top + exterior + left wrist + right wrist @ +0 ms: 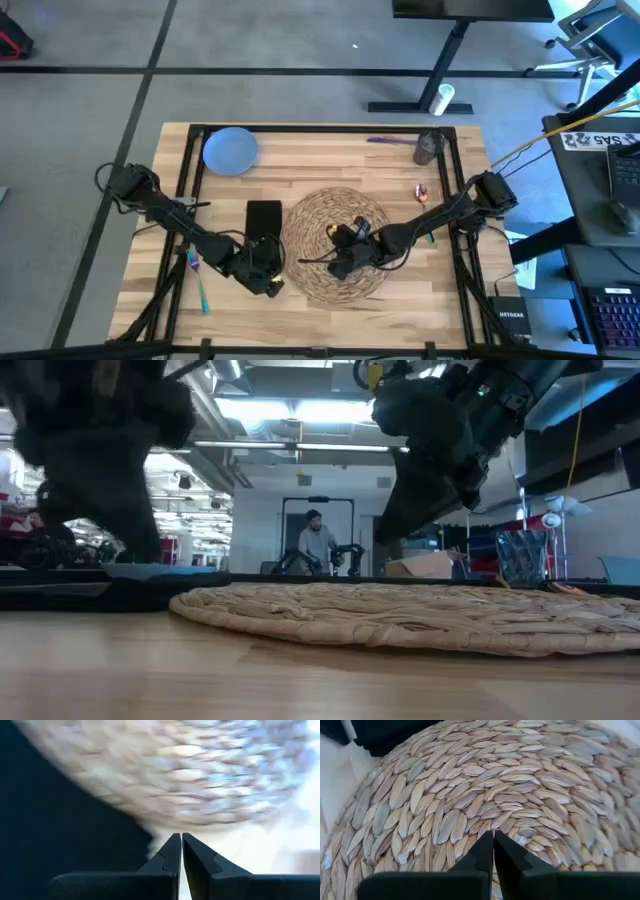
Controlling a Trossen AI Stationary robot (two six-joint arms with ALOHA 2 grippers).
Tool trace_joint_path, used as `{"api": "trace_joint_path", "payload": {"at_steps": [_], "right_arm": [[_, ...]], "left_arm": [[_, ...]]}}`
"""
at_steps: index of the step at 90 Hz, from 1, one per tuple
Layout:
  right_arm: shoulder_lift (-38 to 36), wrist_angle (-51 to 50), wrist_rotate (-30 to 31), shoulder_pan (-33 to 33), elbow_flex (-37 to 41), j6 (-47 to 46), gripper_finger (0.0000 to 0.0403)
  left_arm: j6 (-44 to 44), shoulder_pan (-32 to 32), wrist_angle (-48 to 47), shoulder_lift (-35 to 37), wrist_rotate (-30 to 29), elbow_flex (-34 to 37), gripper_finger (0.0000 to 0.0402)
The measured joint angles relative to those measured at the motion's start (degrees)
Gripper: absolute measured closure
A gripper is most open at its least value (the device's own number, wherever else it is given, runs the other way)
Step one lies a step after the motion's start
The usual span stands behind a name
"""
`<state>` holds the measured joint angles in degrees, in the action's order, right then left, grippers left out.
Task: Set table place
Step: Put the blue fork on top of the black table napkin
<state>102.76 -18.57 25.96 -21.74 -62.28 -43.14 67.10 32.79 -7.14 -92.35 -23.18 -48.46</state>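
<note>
The woven straw placemat (pixel 337 243) lies in the middle of the table (pixel 440 285), and the right gripper (pixel 345 262) sits over it, fingers (pixel 485 851) pressed together with only weave beneath their tips. Just off the mat's edge, the left gripper (pixel 268 283) hovers low, its fingers (pixel 170 854) also closed on nothing, the black napkin (pixel 264 220) right beside them. Farther from both pairs of fingers, the pale blue plate (pixel 230 150) rests at a far corner, the grey cup (pixel 427 148) near the opposite one, and the teal fork (pixel 200 287) by the left arm. A person (pixel 317 546) stands well beyond the table.
</note>
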Motion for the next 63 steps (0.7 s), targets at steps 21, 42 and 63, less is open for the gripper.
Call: {"api": "trace_joint_path", "payload": {"at_steps": [21,42,63], "right_arm": [[-3.37,-2.83,0.99,0.66,0.02,8.72,0.0403],[-7.51,-4.59,0.41,3.27,0.02,16.57,0.0403],[-10.33,-5.47,-1.61,5.30,0.02,22.15,0.0403]], "left_arm": [[9.27,-2.79,-6.88,-0.11,2.95,-3.15,0.0402],[32.98,1.51,-37.91,-0.09,5.00,-14.13,0.0402],[57.65,6.45,-47.60,-0.03,15.18,-16.60,0.0402]]}}
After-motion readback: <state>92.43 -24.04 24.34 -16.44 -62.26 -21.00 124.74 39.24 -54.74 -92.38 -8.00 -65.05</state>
